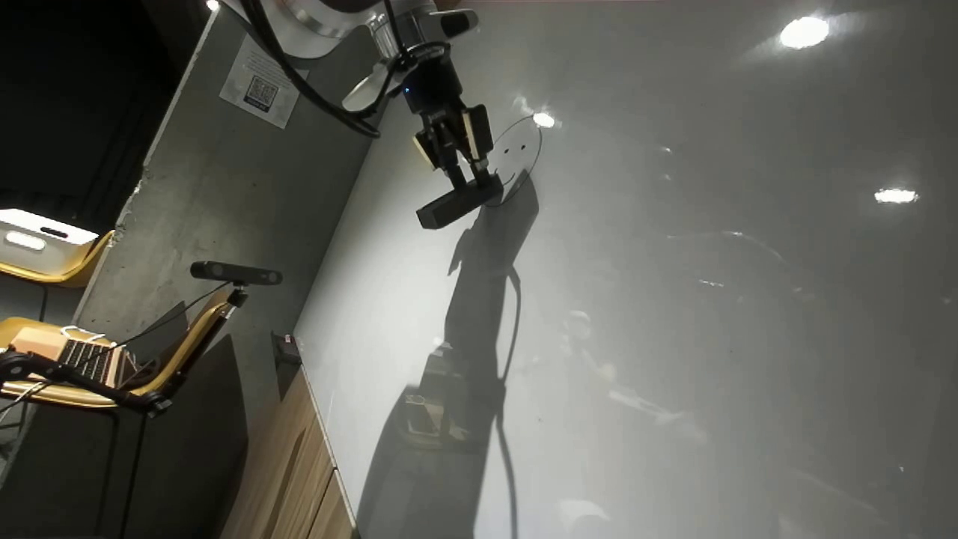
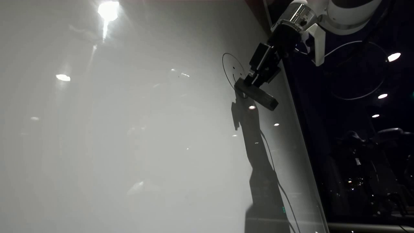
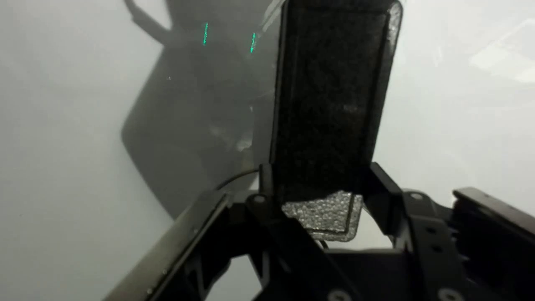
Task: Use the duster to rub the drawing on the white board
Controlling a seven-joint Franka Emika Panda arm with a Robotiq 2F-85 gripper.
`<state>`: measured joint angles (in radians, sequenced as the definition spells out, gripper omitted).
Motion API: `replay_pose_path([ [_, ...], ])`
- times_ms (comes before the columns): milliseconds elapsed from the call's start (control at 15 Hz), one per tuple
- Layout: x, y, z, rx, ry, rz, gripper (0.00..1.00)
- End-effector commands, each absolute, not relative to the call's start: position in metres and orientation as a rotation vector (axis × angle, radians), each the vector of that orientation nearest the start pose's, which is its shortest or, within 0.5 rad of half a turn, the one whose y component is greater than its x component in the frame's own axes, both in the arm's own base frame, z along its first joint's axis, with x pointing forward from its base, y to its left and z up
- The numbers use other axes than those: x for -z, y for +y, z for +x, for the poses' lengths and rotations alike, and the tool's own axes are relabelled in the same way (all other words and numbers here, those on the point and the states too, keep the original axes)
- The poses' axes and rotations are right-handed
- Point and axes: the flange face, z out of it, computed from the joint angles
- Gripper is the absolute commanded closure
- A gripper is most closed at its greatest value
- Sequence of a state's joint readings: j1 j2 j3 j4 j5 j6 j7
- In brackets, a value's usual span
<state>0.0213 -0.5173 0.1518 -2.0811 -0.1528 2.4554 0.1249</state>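
Observation:
My gripper (image 1: pixel 471 177) is shut on the duster, a dark oblong block (image 1: pixel 453 206). In an exterior view, the gripper (image 2: pixel 252 81) holds the duster (image 2: pixel 260 96) tilted, near one end. In the wrist view, the fingers (image 3: pixel 319 179) press both long sides of the duster (image 3: pixel 334 92). The drawing, a thin circle with a smiley face (image 1: pixel 522 147), is on the white board (image 1: pixel 711 389). In an exterior view, the duster's end overlaps the lower part of the drawing (image 2: pixel 234 68). Whether it touches the board I cannot tell. A curved dark line (image 3: pixel 238 177) shows beside a finger.
The arm's long shadow (image 1: pixel 479 299) falls on the board. A grey wall with a notice (image 1: pixel 266 84) stands beside the board. A camera on a stand (image 1: pixel 236 273) and a chair with a laptop (image 1: pixel 90 359) are farther off. Dark glass (image 2: pixel 355 113) lies beyond the board's edge.

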Motion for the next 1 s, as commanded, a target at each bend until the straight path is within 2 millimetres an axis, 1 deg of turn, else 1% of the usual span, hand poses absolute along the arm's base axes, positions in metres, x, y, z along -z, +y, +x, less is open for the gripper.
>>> replay_pose_path([
  [0, -0.742, 0.093, 0.439, 1.477, -0.169, -2.892, 0.71],
  [600, -0.743, 0.091, 0.439, 1.487, -0.154, -2.901, 0.71],
  [933, -0.731, 0.094, 0.435, 1.410, -0.170, -2.940, 0.71],
])
